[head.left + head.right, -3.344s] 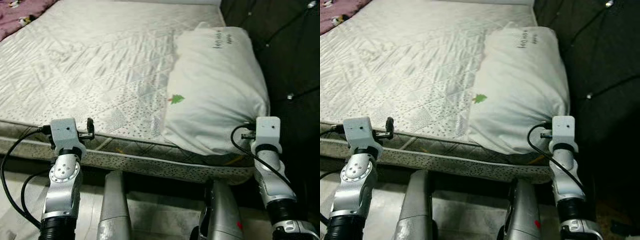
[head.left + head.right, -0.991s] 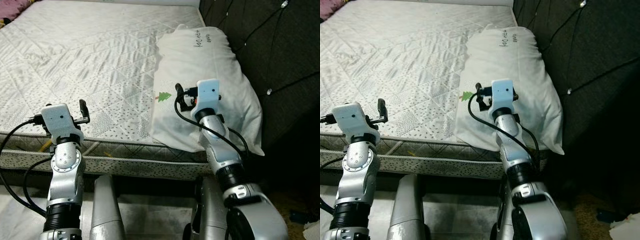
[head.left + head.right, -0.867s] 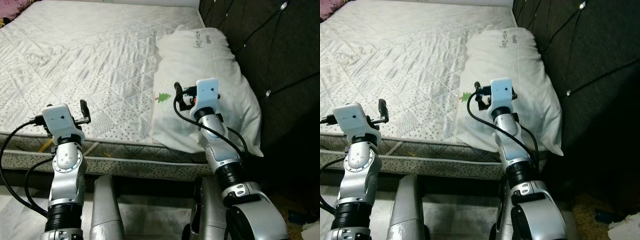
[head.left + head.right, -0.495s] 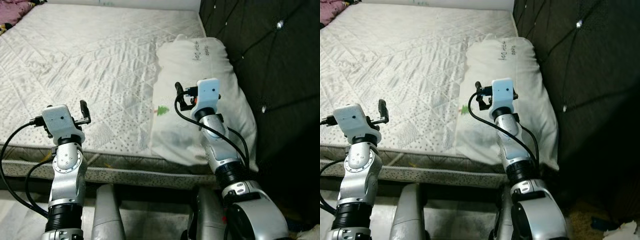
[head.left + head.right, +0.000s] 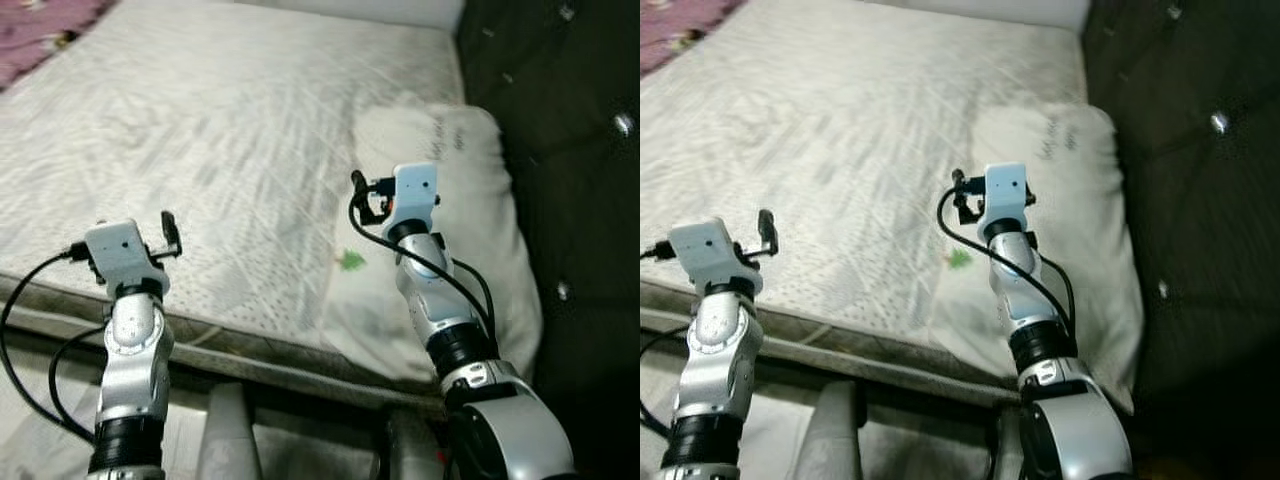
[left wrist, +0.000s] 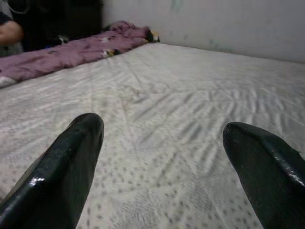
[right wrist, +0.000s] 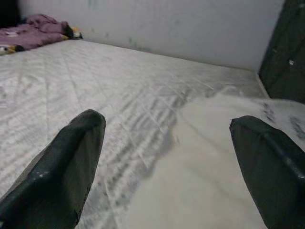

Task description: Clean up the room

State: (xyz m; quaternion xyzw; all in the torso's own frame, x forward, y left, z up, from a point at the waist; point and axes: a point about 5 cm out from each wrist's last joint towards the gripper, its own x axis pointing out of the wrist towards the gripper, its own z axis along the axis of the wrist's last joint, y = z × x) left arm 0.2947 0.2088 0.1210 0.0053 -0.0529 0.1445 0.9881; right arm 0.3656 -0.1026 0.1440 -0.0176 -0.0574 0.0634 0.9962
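Left eye view: white pillow point(image 5: 450, 200) lying at the right side of the bare quilted mattress point(image 5: 200, 130), close against the dark tufted headboard point(image 5: 570, 150), with a small green tree mark point(image 5: 351, 260) near its near edge and faint dark lettering toward its far end. Right gripper point(image 7: 167, 157) raised over the pillow's inner edge, fingers point(image 7: 71, 157) spread wide and grasping nothing, pillow fabric and mattress seam lying between and below them in the right wrist view. Left gripper point(image 6: 162, 162) held above the near edge of the mattress, well apart from the pillow, fingers point(image 6: 66, 162) likewise released and empty. Farther off, a purple blanket point(image 6: 62, 50) bunched along the far side of the bed, and a pale wall point(image 7: 167, 24) behind. Head-camera pictures somewhat blurred, so finer detail of the mattress hard to tell. Step in hand, judging by pose: squaring up to the bed with the pillow as the likely thing to tidy, already handled by the right gripper and let go. Next move probably calls for lowering the right gripper onto the pillow's edge and closing on a fold of fabric; soft, baggy material likely to slip or bunch, so a deep bite needed, perhaps with the left gripper brought across to help.
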